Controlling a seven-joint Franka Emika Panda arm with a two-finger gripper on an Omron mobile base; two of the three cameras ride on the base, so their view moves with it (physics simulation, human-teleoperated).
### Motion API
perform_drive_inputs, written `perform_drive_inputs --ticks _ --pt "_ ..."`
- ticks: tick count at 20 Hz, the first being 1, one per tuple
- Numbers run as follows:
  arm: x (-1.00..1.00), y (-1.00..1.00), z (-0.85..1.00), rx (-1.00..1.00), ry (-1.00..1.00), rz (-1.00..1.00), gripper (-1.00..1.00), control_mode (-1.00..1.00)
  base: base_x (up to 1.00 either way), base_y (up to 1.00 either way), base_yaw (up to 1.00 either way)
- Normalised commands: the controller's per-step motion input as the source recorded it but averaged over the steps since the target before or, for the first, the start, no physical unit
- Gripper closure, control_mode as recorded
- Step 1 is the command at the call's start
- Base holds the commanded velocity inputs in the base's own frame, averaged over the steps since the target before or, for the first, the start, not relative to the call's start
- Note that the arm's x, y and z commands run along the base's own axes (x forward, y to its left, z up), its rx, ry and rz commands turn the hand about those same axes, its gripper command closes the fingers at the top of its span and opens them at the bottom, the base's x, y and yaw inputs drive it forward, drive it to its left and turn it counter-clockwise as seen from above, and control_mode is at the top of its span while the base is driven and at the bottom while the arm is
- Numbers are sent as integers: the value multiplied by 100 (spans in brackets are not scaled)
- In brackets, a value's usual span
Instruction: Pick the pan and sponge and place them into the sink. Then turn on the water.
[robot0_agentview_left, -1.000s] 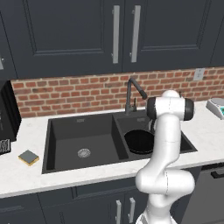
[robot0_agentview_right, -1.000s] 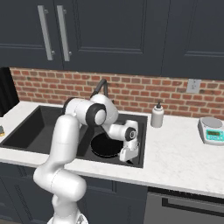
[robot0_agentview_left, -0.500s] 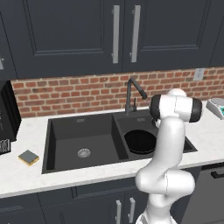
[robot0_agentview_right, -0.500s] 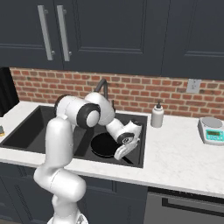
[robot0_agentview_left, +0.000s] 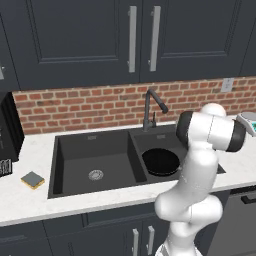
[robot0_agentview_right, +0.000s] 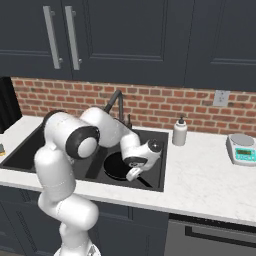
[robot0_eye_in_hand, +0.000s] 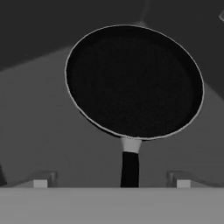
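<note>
We have the claw (robot0_eye_in_hand: 111, 180) spread wide and empty, fingertips (robot0_eye_in_hand: 43, 180) standing well clear on either side of the pan handle (robot0_eye_in_hand: 129, 168), touching nothing. The pan (robot0_eye_in_hand: 133, 81) lies flat just ahead of the claw on the floor of the right basin of the sink (robot0_agentview_left: 70, 145), handle pointing back at us between the fingertips.

So the pan part looks done; the step in hand, as we read it, is backing out clean. We would lift straight up off the handle before swinging anywhere, so neither fingertip clips it and drags the pan.

Edges: the front rim of the sink is close under the wrist in the right base view, and the basin walls box the claw (robot0_agentview_right: 134, 172) in on both sides. The divider between basins sits to the claw's left. The faucet (robot0_agentview_left: 152, 107) stands beyond the pan at the back rim, its gooseneck overhanging, so we would keep the climb short of it. No water running that we can see.

Farthest off: the sponge (robot0_agentview_left: 32, 179) sits on the worktop (robot0_agentview_left: 25, 200) well left of the claw, past the empty left basin, near the front edge. Open worktop around it, so approach from above looks free.
</note>
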Motion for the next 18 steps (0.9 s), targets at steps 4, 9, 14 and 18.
perform_drive_inputs --ticks 4,9,14,18 --pt "0 3 100 0 -1 -1 -100 -100 0 0 0" --pt "0 0 100 0 0 0 -100 -100 0 0 0" --pt "-34 0 81 0 -5 -1 -100 -100 0 0 0" --pt "-91 0 35 0 -7 -2 -100 -100 0 0 0"
